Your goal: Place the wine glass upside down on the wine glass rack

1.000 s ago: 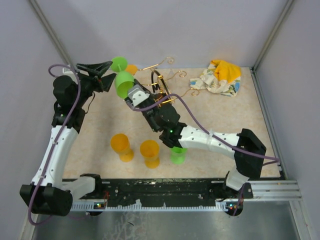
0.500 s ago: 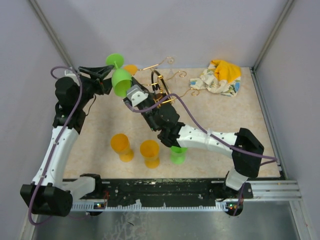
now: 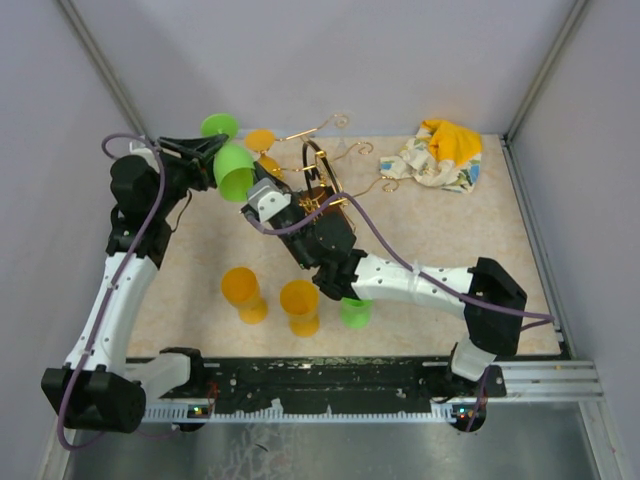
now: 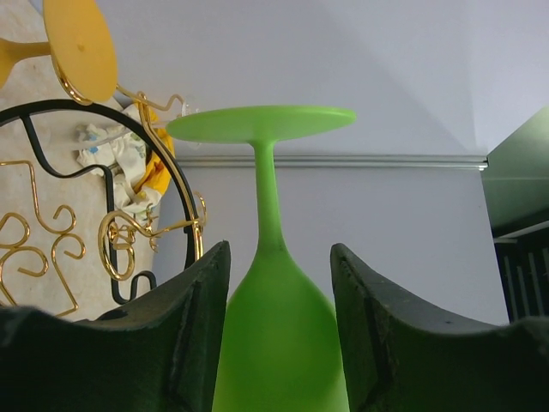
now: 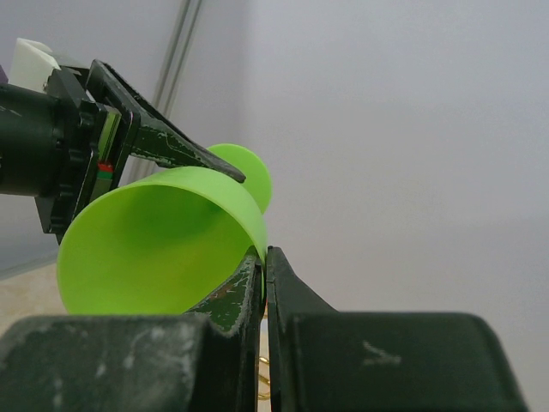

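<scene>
The green plastic wine glass (image 3: 233,168) is held off the table just left of the gold wire wine glass rack (image 4: 170,227), with the left gripper (image 4: 279,249) half-open around its bowl and the right gripper (image 5: 264,251) pinched tight on its rim.

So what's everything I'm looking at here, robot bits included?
Held wine glass: one, green, off the table, left of the rack.
Hung wine glass: one, orange, on the rack's far-left arm.
Standing orange glasses: two, near middle of the table.
Standing green glass: one, partly under the right arm.
Wine glass rack: one, gold wire, far middle.
Cloth: one, white and yellow, crumpled, far right corner.
Table: one, beige.
Left arm, right arm: white and black.
Left fingers: black, around the held glass's bowl.
Right fingers: black, shut on its rim.
</scene>
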Controlling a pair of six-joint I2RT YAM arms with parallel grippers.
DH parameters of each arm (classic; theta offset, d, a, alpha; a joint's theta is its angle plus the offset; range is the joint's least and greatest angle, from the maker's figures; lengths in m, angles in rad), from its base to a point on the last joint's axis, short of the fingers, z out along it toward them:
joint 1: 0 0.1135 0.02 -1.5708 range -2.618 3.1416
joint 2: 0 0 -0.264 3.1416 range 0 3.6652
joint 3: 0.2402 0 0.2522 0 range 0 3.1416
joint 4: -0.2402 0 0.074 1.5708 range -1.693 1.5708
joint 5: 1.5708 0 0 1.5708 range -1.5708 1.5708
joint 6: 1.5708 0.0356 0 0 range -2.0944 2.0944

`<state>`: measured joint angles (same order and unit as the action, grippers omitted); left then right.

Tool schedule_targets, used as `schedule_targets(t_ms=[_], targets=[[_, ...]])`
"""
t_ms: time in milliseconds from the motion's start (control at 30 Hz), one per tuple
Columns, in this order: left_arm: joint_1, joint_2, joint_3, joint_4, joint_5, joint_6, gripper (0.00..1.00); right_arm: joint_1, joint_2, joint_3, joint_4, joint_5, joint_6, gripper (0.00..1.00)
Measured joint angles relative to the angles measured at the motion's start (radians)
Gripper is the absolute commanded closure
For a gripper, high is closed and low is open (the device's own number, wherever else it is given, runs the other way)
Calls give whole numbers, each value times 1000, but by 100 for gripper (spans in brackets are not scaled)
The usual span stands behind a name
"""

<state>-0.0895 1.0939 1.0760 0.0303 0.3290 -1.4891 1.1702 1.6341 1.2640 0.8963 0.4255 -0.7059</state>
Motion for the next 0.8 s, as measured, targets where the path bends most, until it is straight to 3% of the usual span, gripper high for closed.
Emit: schedule_targets(t_ms=[267, 433, 567, 667, 800], targets=[[8, 0, -11, 20, -16, -2, 70, 6, 0, -2, 5, 8, 0, 100], [11, 3, -29, 45, -22, 3, 87, 6, -1, -14, 18, 14, -1, 95], [11, 15, -45, 77, -11, 6, 95, 7, -2, -31, 23, 18, -1, 94], [12, 24, -56, 101, 0, 5, 96, 8, -3, -41, 24, 21, -2, 98], [13, 31, -71, 129, 17, 0, 78, 8, -3, -41, 25, 29, -10, 100]])
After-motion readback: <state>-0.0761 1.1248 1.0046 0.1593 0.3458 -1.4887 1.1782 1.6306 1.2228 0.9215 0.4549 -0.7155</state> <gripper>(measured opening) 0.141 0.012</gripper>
